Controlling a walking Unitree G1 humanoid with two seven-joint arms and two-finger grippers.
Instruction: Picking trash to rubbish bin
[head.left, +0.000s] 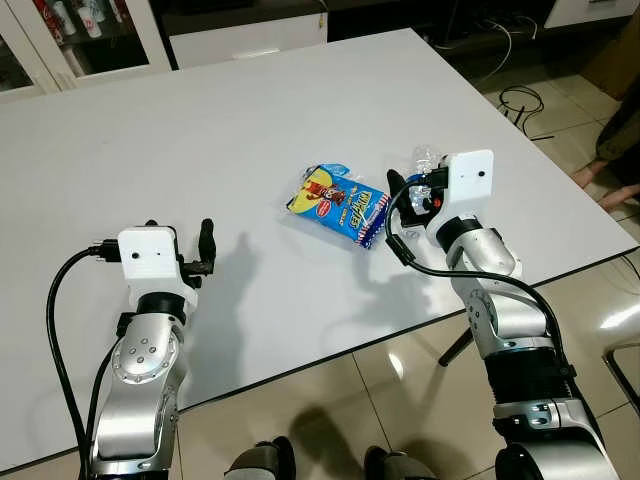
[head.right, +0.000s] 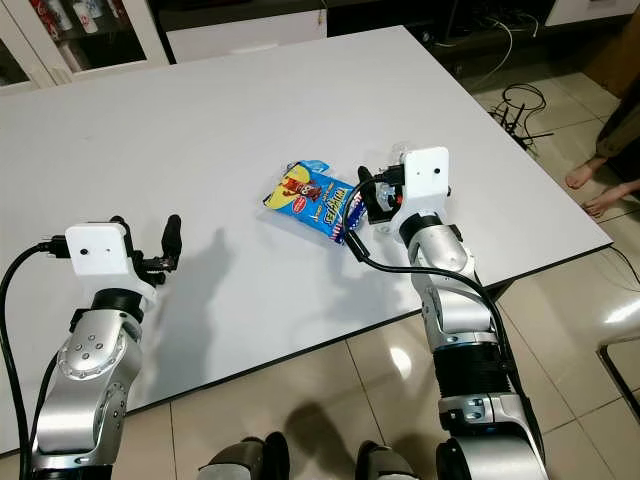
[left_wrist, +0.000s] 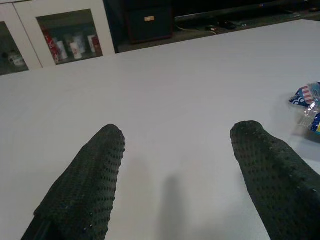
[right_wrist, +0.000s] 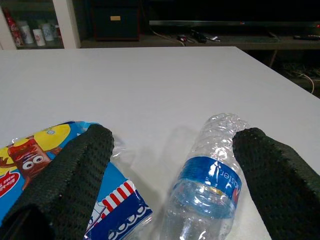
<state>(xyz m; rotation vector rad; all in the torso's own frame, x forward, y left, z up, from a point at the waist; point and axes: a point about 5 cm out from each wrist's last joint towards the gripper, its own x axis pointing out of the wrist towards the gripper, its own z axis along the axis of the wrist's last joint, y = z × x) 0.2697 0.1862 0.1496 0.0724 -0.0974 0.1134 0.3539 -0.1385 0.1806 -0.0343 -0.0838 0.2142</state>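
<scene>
Right wrist view gives you the clearest look: your right gripper (right_wrist: 170, 185) is spread wide, with a crushed clear plastic bottle (right_wrist: 207, 182) bearing a blue label lying on the white table (right_wrist: 150, 85) between its two black fingers, nearer the one at the frame's right. The finger (right_wrist: 65, 185) at the lower left of that frame sits over the edge of a blue and yellow snack wrapper (right_wrist: 30, 160). Nothing is gripped yet.

From the left eye view, the wrapper (head.left: 338, 206) lies right of the frame's centre, and the bottle (head.left: 425, 160) peeks out just left of the right gripper's white camera housing, toward the wrapper.

Your left gripper (head.left: 180, 248) hovers over bare tabletop at the lower left of the frame, fingers wide apart and holding nothing, well apart from the wrapper.

A person's bare feet (head.left: 605, 185) show on the tiled floor (head.left: 400, 400) at the right edge.
</scene>
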